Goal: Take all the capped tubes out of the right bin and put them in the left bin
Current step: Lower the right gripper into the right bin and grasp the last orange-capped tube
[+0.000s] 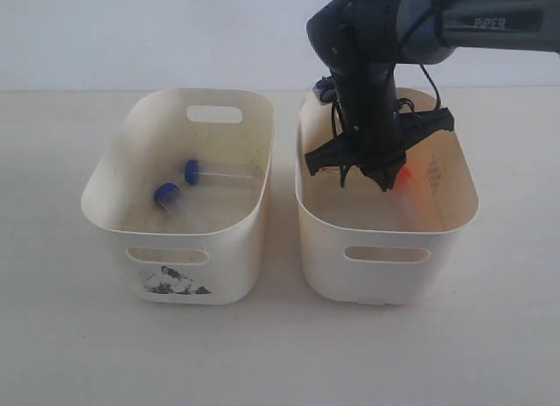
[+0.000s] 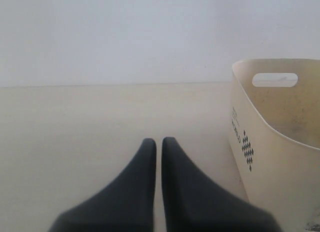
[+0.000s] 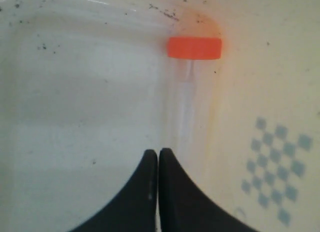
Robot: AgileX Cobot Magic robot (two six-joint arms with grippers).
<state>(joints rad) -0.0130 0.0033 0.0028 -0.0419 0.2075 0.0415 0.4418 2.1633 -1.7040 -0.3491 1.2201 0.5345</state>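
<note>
Two blue-capped tubes [image 1: 179, 184] lie on the floor of the left bin [image 1: 105, 215], the one with the torn sticker on its front. My right gripper [image 1: 385, 182] reaches down inside the right bin [image 1: 455, 222] and is shut, with nothing between its fingers [image 3: 150, 164]. Just beyond its tips an orange-capped tube [image 3: 194, 48] lies along the foot of the bin wall, apart from the gripper; its orange cap [image 1: 405, 177] glows beside the fingers. No other orange-capped tube shows. My left gripper [image 2: 158, 140] is shut and empty above the bare table.
The two bins stand side by side, almost touching. In the left wrist view a cream bin [image 2: 272, 152] with a slot handle and a dot diamond on its wall stands off to one side of the left gripper. The left arm is outside the exterior view.
</note>
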